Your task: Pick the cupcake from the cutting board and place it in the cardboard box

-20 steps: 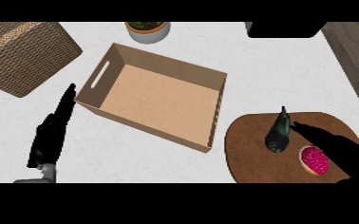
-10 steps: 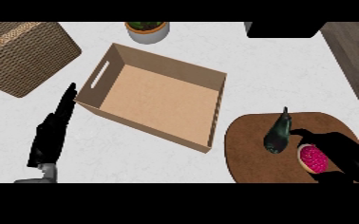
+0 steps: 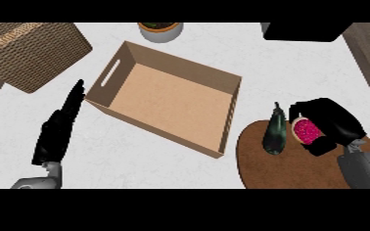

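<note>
Since a moment ago the right hand (image 3: 334, 121) has closed in on the cupcake (image 3: 306, 131), and the two now sit farther up the view than before, at the upper right part of the round brown cutting board (image 3: 289, 172). Its black fingers and thumb are curled round the cupcake, whose pink top shows between them. I cannot tell from here whether the cupcake is off the board or touching it. Just to its left a dark eggplant (image 3: 274, 134) lies lengthwise on the board, stem pointing away from the robot, close beside the cupcake. The cardboard box (image 3: 168, 106) stands open on the white surface (image 3: 289, 71) left of the board, set at a slant, nothing inside it, its near right corner close to the board's edge. On the far left the left hand (image 3: 60, 127) has not shifted: it is open with straight fingers pointing toward the box's left wall, the tips just short of it. Beyond the box are a wicker basket (image 3: 39, 54) at the upper left, a potted plant (image 3: 160, 30) and a black object (image 3: 307, 31) at the upper right.
</note>
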You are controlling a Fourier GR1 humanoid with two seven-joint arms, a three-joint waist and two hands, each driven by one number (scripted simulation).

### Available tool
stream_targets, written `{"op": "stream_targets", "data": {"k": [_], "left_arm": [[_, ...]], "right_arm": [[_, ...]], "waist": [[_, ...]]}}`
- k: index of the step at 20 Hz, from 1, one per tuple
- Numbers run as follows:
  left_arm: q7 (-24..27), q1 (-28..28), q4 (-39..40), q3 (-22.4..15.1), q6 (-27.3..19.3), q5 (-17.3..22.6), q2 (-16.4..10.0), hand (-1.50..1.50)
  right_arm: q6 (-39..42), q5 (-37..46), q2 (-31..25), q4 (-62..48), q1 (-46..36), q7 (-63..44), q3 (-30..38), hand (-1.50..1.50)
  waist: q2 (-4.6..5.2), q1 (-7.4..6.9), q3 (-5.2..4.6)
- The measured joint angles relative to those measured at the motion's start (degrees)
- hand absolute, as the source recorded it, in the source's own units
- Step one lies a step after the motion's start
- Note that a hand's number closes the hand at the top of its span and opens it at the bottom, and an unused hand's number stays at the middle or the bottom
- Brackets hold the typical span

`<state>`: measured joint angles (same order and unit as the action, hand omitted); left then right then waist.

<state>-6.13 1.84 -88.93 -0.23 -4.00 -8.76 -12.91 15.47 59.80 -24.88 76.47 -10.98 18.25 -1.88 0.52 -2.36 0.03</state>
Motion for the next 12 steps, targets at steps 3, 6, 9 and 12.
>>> {"op": "stream_targets", "data": {"k": [3,6,9,12], "left_arm": [[-0.52,0.86,-0.16,-0.54,0.05,-0.30,0.40,0.00],[0.50,0.25,1.00,-0.64,-0.62,-1.15,0.93,0.00],[0.01,1.11,1.79,0.36,-0.46,-0.85,0.75,0.00],[1.17,-0.12,1.48,1.21,-0.12,-0.61,0.41,0.00]], "right_arm": [[-3.10,2.73,2.11,-8.30,-9.15,0.98,-1.67,1.50],[-6.93,3.81,3.03,-17.07,-16.73,3.90,-1.06,1.50],[-11.28,4.78,3.96,-24.26,-22.78,5.77,0.08,1.50],[-12.49,3.80,4.14,-28.14,-27.21,7.56,1.99,1.50]], "waist": [[0.21,-0.80,0.06],[0.13,-0.29,0.05],[0.02,0.30,0.05],[-0.15,0.82,0.02]]}}
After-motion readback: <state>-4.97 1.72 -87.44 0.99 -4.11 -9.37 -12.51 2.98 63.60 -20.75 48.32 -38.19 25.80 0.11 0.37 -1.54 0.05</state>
